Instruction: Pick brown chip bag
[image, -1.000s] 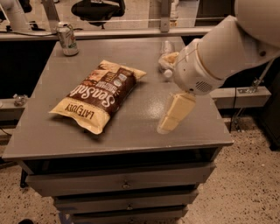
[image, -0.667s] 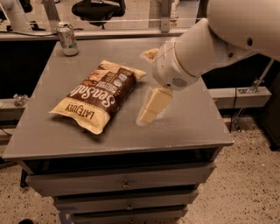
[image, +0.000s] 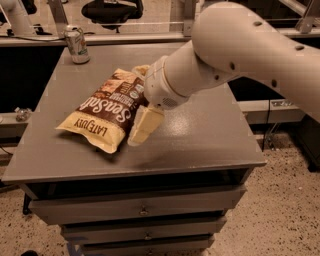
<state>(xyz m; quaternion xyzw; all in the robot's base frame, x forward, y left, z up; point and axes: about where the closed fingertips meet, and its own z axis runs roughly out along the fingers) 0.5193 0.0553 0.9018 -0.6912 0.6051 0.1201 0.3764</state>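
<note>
Brown chip bag (image: 107, 112) laid flat on grey surface (image: 210, 140), claw (image: 138, 102) held spread at bag's right edge, can (image: 76, 44) stood at far left corner.

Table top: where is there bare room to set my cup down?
Bare: the table's right side, beyond the arm, and the front-right corner. Crowded: left middle, where the open tool sits at the brown chip bag's right edge; a can stands back left.
</note>
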